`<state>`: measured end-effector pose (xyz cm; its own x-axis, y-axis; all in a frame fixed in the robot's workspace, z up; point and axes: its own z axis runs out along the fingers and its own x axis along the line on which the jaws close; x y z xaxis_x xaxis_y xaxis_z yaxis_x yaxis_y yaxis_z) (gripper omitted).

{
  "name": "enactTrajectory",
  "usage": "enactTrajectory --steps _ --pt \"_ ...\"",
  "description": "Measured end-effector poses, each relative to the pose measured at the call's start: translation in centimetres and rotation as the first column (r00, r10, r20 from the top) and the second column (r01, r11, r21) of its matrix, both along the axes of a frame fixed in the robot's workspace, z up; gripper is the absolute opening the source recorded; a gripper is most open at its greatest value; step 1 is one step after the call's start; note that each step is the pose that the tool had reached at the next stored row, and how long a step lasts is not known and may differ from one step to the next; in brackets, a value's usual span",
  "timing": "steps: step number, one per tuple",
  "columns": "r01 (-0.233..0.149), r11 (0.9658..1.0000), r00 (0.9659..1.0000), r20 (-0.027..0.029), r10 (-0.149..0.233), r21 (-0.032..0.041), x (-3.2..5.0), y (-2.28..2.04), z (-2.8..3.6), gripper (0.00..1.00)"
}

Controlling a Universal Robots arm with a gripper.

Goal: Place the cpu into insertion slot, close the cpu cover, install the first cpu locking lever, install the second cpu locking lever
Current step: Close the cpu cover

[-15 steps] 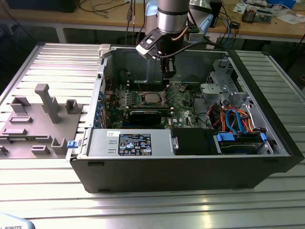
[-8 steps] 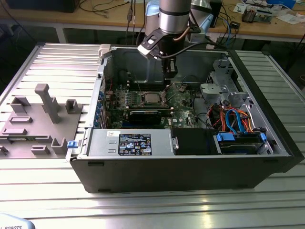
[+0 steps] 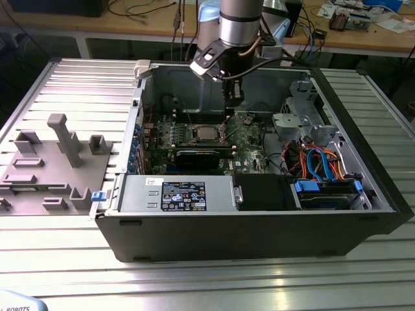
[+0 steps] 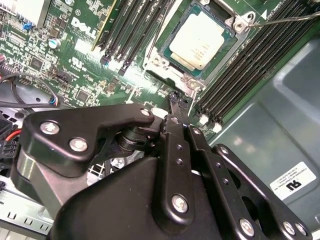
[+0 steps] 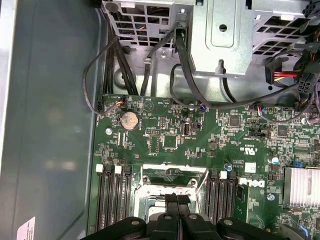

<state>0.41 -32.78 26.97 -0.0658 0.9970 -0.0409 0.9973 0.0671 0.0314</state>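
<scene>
A rack point(image 3: 58, 162) is laid on the table point(image 3: 194, 285), beside the case point(image 3: 259, 227). A battery point(image 5: 130, 120) is set near the board's point(image 5: 165, 142) corner.

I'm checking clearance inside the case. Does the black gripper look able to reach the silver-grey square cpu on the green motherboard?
Probably yes: the black gripper hangs close beside the silver-grey cpu, whose top lies bare, nothing lying across it.

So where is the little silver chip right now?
In the second wrist view the cpu lies flat on the green motherboard, between two banks of long black memory slots, just past the claw.
</scene>
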Motion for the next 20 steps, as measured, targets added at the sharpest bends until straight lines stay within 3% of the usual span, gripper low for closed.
enactTrajectory --steps 20 --pt "0.002 1.0 1.0 -0.0004 -0.002 0.0009 1.4 0.06 -0.34 0.11"
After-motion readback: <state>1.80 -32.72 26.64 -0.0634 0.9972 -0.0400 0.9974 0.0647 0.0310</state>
